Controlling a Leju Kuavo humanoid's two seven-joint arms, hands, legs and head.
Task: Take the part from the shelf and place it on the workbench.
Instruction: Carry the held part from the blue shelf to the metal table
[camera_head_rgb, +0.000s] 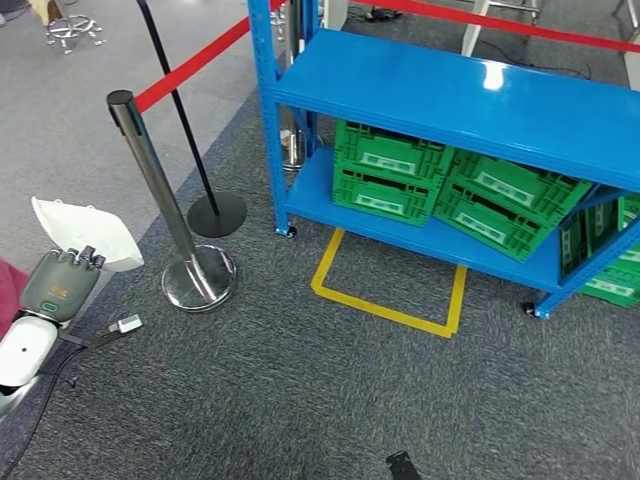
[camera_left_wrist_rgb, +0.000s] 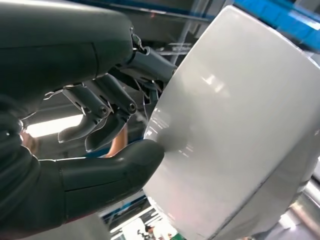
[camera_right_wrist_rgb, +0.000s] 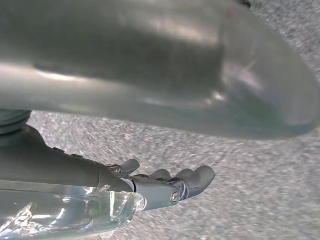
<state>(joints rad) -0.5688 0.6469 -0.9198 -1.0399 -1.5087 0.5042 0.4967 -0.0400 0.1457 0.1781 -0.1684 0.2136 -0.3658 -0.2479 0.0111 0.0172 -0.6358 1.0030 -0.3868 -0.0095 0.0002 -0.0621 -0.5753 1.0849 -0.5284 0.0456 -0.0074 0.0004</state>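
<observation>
1. Left of the blue shelf (camera_head_rgb: 453, 110), low beside the chrome stanchion (camera_head_rgb: 162, 205), the left hand (camera_head_rgb: 64, 280) holds the white part (camera_head_rgb: 87, 232) above the grey carpet (camera_head_rgb: 287, 390).
2. Up close, the left wrist view shows what the head view cannot: the thumb (camera_left_wrist_rgb: 113, 170) presses one face of the part (camera_left_wrist_rgb: 241, 130) while the darker fingers (camera_left_wrist_rgb: 98, 112) curl at its rim, so the part is gripped.
3. From the right wrist view, the right hand (camera_right_wrist_rgb: 166, 187) hangs over the carpet (camera_right_wrist_rgb: 245, 190) with its fingers (camera_right_wrist_rgb: 196, 179) stretched out and nothing in them.
4. Under the shelf's top board, green crates (camera_head_rgb: 389, 170) sit on the lower board, two of them tilted; their white labels are too small to read.
5. On the carpet just in front of the shelf, yellow tape (camera_head_rgb: 385, 305) marks a rectangle.
6. Beyond the stanchion, a red belt (camera_head_rgb: 192, 65) runs from its top toward the shelf's post.
</observation>
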